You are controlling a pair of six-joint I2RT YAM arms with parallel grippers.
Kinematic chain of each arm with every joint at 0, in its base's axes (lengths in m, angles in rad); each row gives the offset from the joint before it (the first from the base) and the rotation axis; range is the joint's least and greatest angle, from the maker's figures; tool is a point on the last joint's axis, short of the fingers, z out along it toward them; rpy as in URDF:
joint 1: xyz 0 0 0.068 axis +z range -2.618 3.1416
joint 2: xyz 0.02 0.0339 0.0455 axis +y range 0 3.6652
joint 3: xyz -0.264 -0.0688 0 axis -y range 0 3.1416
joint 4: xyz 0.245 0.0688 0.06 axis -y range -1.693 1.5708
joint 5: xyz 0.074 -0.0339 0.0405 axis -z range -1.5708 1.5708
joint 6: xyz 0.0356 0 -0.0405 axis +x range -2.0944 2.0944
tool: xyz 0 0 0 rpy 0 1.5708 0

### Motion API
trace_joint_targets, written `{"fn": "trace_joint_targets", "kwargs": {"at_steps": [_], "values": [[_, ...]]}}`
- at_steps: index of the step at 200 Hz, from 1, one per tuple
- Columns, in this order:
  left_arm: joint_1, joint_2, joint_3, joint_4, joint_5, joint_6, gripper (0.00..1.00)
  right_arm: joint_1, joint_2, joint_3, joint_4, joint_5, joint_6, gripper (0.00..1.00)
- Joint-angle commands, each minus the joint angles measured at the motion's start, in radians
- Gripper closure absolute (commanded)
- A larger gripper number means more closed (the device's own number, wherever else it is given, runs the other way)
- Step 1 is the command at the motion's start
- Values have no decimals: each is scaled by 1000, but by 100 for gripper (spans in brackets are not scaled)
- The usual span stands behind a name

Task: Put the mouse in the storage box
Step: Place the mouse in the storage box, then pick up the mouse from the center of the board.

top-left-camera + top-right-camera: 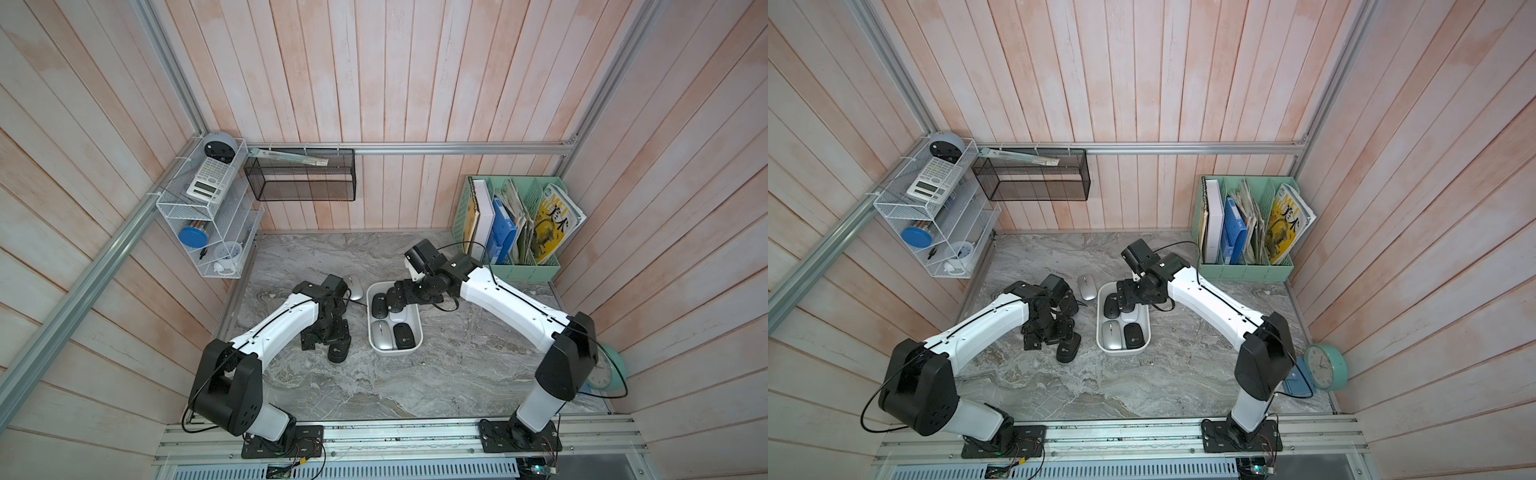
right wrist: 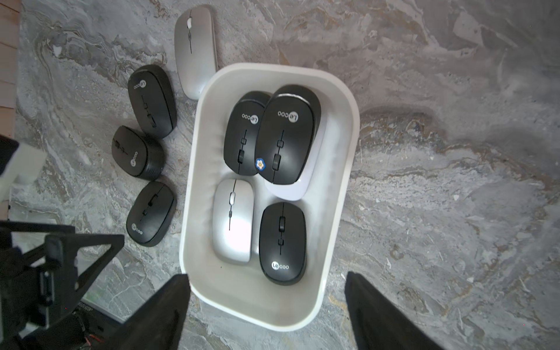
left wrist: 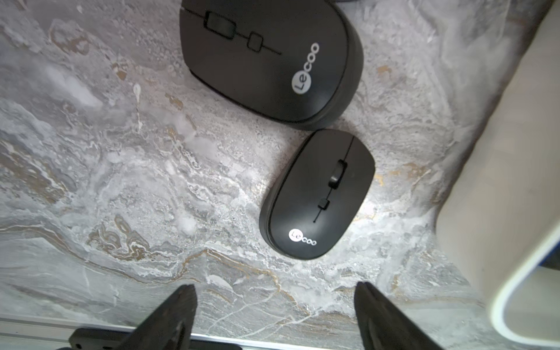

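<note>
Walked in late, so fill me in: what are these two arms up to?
The two arms are filling the box with mice. Five lie in it, one black stacked on a pale one. Three black mice and a silver mouse wait on the table beside it. The right gripper hangs open and empty over the box; the left gripper is open by two black mice, holding nothing.

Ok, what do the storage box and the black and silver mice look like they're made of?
The storage box: white plastic by the look, smooth and slightly glossy, with a moulded rolled rim. The black mouse beside it: matte plastic, no glare, printed logo. The silver mouse inside: satin metallic finish catching a bright highlight; painted plastic or metal, cannot tell.
</note>
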Motion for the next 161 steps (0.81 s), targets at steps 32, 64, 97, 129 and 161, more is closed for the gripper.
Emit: {"fn": "trace_joint_targets", "kwargs": {"at_steps": [32,64,97,129,161], "values": [[-34,114,34,11,6,67,11,-46,-142,-254,179,-88,47,13],[-60,153,42,46,28,58,11,-51,-157,-273,162,-82,40,13],[-62,180,38,71,19,49,11,-51,-168,-294,169,-102,46,13],[-63,217,34,103,26,50,11,-51,-188,-312,182,-139,53,13],[-62,239,18,138,36,46,12,-51,-227,-372,283,-291,66,14]]}}
